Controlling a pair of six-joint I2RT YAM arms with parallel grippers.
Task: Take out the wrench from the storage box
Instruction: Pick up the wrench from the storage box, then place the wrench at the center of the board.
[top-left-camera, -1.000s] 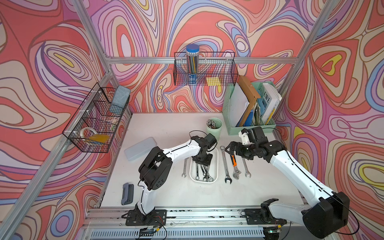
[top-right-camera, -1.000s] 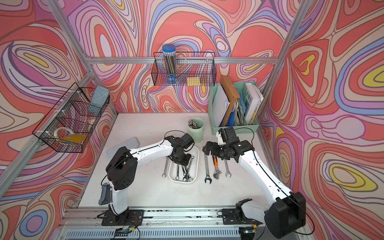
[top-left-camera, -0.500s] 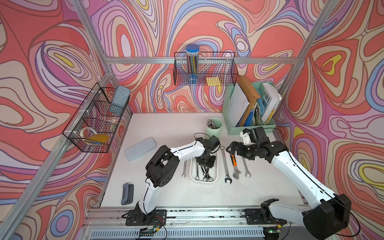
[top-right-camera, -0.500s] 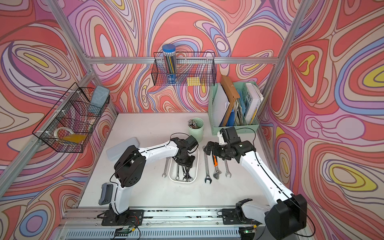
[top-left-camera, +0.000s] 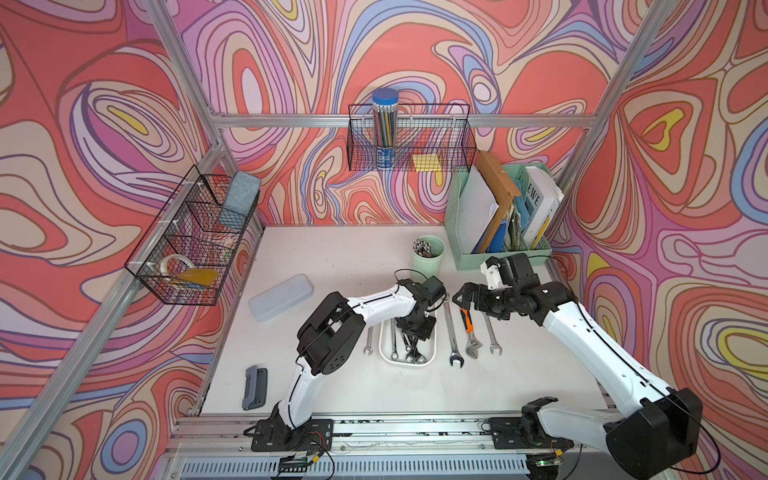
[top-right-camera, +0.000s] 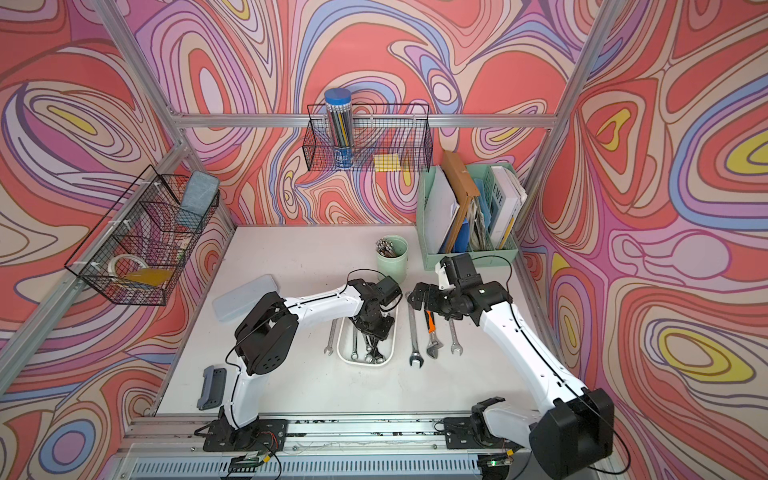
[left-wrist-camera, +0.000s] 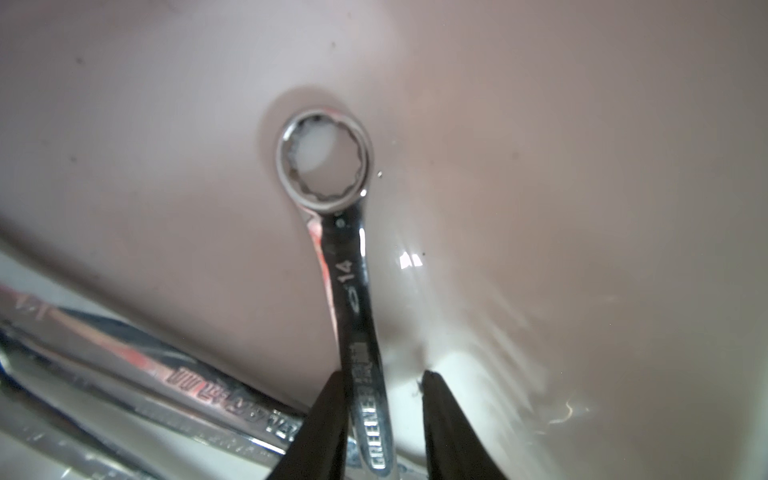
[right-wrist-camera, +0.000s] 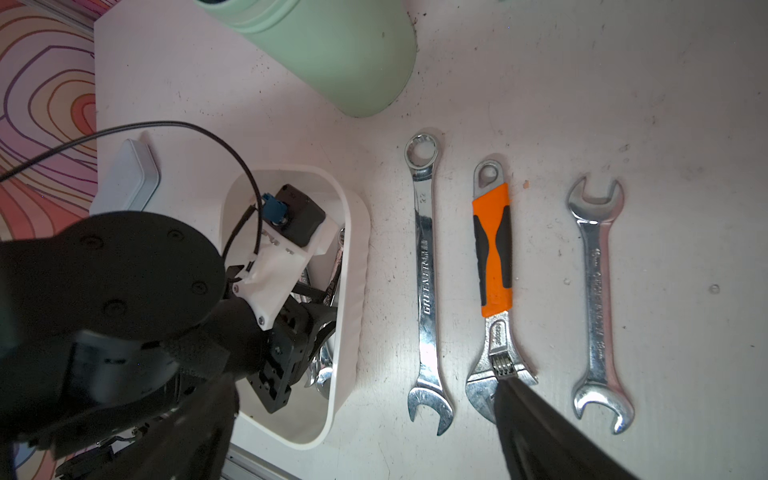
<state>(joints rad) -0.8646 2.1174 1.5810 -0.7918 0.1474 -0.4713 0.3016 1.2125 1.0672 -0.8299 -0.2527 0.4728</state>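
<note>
Two fingers (left-wrist-camera: 328, 415) of the left gripper (left-wrist-camera: 382, 376) straddle the wrench (left-wrist-camera: 353, 299) in the box (right-wrist-camera: 357, 266), mid-bench toward the front edge. They are partly open, one touching, one apart, and hold nothing. Best to close squarely on the shank, then lift clear of the other wrenches (left-wrist-camera: 187, 374). The right gripper (top-left-camera: 462, 300) gapes empty.
</note>
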